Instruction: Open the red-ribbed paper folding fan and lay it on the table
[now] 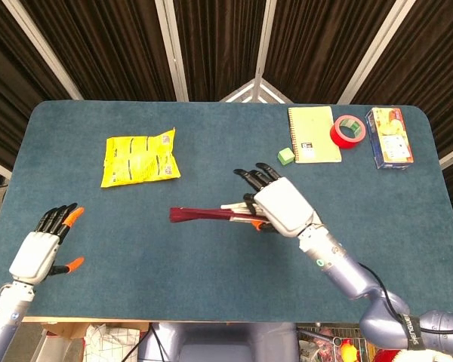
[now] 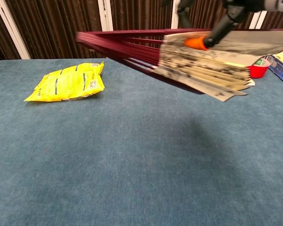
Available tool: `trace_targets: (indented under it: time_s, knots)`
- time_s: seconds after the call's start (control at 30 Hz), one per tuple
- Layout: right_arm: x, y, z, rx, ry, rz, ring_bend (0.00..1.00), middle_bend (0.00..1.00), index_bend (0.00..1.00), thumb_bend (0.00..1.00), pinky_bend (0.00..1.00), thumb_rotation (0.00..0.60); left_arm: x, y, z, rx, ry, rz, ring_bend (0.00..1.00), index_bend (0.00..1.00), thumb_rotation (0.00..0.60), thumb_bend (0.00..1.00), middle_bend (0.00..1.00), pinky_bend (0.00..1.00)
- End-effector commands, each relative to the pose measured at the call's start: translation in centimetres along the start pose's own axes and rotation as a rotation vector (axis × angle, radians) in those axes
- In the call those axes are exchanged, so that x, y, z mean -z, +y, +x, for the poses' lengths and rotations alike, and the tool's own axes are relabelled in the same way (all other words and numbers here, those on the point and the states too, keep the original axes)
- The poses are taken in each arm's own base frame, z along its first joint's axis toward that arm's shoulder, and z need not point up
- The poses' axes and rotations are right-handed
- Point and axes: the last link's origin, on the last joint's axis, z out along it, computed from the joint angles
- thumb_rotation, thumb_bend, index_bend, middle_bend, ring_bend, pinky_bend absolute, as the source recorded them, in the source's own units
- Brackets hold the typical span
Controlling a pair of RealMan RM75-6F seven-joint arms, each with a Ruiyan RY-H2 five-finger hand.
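We start at the left, where our left hand (image 1: 36,253) hovers over the near-left part of the blue felt table (image 1: 211,286), fingers spread apart and holding nothing. For this step, we judge it should come in toward the red rib ends and pinch only the outermost rib, so that the leaves can be drawn sideways without tearing. The pull should run flat and level, across the ribs, while the other hand keeps the paper end steady.

Farther right lies a yellow snack bag (image 1: 139,157), well apart from the work and no obstacle.

The red-ribbed paper folding fan (image 1: 211,216) hangs in the air above the middle of the table, roughly level, its dark red rib tips pointing left. In the chest view it shows partly splayed: the ribs fan a little and the cream paper leaves, marked with dark print, stand in stacked folds. It looks light and thin, and we judge the paper easy to crease.

Our right hand (image 1: 281,207) clamps the fan's paper end, thumb beneath and fingers reaching over the top.
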Motion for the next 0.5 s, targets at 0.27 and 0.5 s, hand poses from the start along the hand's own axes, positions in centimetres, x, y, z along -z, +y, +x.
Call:
trace_targets:
  time_s: [0.27, 0.5]
  knots:
    - [-2.0, -6.2, 0.2, -0.062, -0.020, 0.124, 0.21, 0.16, 0.71, 0.45, 0.14, 0.600, -3.3, 2.0, -0.9, 0.162, -0.045, -0.085, 0.00, 0.07, 0.600, 0.25, 0.00, 0.02]
    - [-3.0, -9.3, -1.1, -0.131, -0.037, 0.149, 0.21, 0.16, 0.71, 0.46, 0.15, 0.600, -4.2, 3.9, -2.5, 0.278, -0.097, -0.146, 0.00, 0.07, 0.600, 0.24, 0.00, 0.02]
